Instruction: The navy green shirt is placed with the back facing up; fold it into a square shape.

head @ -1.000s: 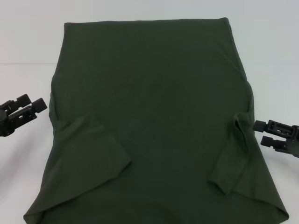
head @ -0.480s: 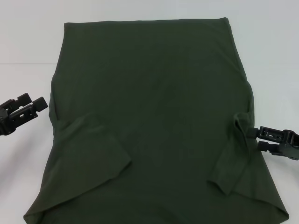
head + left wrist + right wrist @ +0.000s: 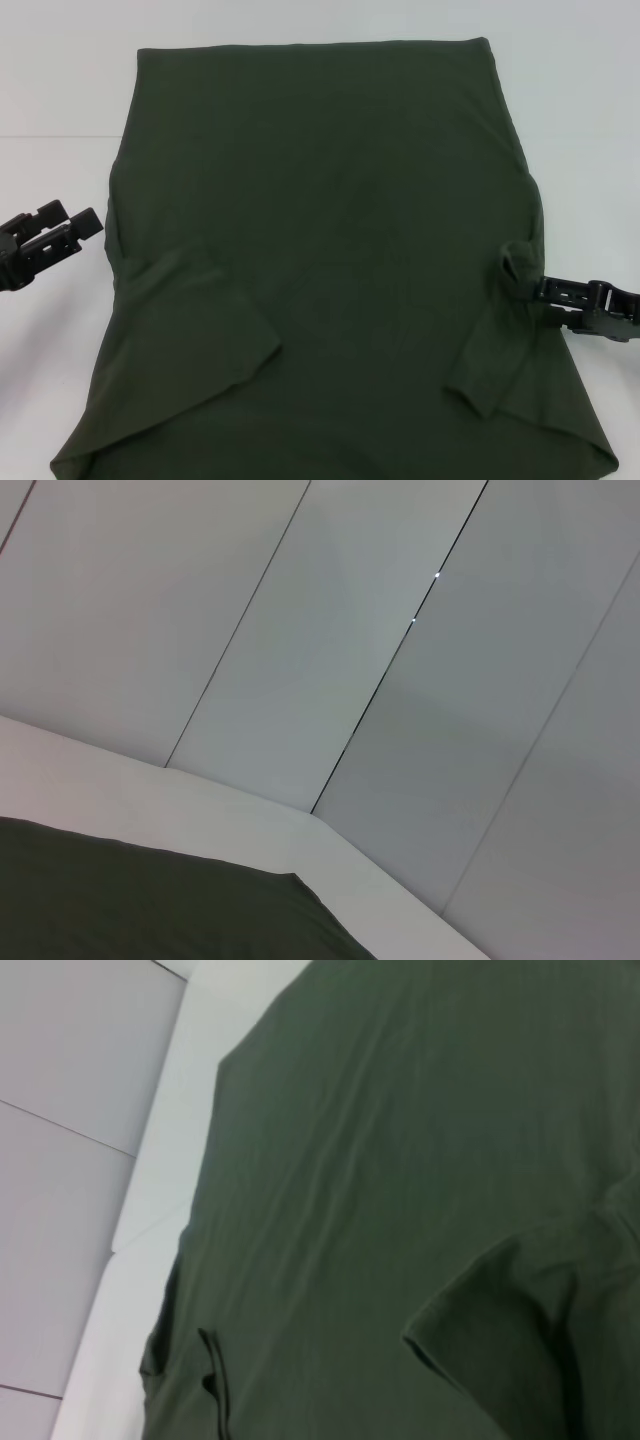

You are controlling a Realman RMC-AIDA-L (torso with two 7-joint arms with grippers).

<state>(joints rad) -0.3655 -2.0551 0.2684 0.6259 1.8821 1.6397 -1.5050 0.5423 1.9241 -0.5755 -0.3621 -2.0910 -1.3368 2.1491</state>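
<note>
Since the earlier frames my right gripper [image 3: 548, 293] had slid inward from the bare table onto the right edge of the large dark olive-green short-sleeved fabric shirt [image 3: 320, 250], just below the small bunched fold at that side; its jaws were at the cloth, though I could not tell whether they had actually closed on it. My left gripper [image 3: 88, 225] had not shifted: it hung above the table just off the shirt's left edge, close to the cloth but apart from it, jaws parted. The shirt lay plain side up in the middle of the smooth white tabletop [image 3: 60, 90], its straight hem toward the far side and both sleeves folded in over the body near me, the left one a broad flap, the right one a narrow strip. From the right wrist view the fabric [image 3: 400, 1160] showed soft diagonal ripples and one turned-in sleeve end. The left wrist view caught a corner of the shirt [image 3: 150, 900] on the white surface, and behind the table a pale grey panelled wall [image 3: 400, 630] with thin dark seams.
</note>
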